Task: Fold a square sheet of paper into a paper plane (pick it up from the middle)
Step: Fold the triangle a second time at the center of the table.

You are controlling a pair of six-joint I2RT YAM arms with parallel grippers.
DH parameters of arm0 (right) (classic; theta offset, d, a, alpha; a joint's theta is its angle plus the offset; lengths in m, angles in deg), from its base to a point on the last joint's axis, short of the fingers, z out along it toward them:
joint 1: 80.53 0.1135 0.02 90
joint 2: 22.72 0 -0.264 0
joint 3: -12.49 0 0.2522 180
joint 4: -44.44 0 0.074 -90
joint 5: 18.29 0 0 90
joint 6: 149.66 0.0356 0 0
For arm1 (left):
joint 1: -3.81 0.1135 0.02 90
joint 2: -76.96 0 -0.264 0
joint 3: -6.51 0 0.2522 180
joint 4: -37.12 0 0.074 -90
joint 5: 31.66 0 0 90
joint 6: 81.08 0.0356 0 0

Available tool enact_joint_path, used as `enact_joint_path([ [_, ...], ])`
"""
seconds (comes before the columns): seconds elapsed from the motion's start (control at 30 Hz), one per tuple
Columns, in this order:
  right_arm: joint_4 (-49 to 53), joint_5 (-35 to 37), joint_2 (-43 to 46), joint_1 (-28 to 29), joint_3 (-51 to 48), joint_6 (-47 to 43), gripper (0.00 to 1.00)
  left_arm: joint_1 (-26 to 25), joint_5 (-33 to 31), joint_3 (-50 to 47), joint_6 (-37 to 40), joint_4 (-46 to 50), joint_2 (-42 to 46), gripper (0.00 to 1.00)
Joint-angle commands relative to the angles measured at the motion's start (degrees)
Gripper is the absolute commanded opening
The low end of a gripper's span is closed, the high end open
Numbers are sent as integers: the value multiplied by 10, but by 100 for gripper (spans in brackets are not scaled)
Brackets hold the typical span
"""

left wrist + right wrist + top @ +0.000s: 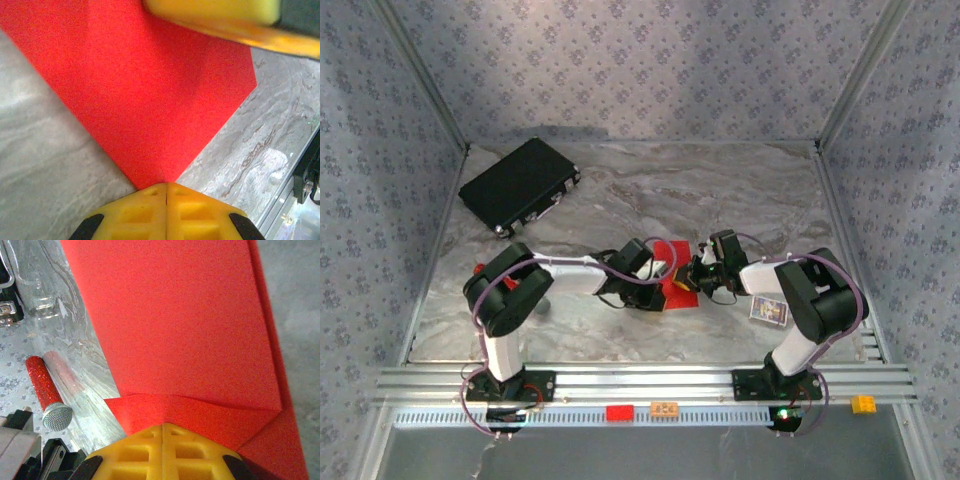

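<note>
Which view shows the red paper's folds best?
Right wrist: the red paper is close, its creased flaps plain. Left wrist shows one flat pointed corner; top external, just a small distant patch.

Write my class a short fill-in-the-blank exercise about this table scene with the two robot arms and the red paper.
1. The sheet of paper between the two arms is ___ in colour.
2. The left gripper has its yellow fingers ___ on a corner of the paper.
3. The black case lies at the far ___ of the table.
Missing words: red; shut; left.
</note>
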Motion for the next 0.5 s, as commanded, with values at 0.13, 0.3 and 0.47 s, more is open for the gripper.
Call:
enact_joint_path([
  [0.13,51,42,-12,-7,-14,4,2,2,-12,20,-11,8,43,7],
  [0.3,51,42,-11,-7,-15,4,2,14,-5,66,-14,-1,5,7],
  [0.47,49,41,-11,-7,-15,5,2,14,3,112,-9,6,-59,7],
])
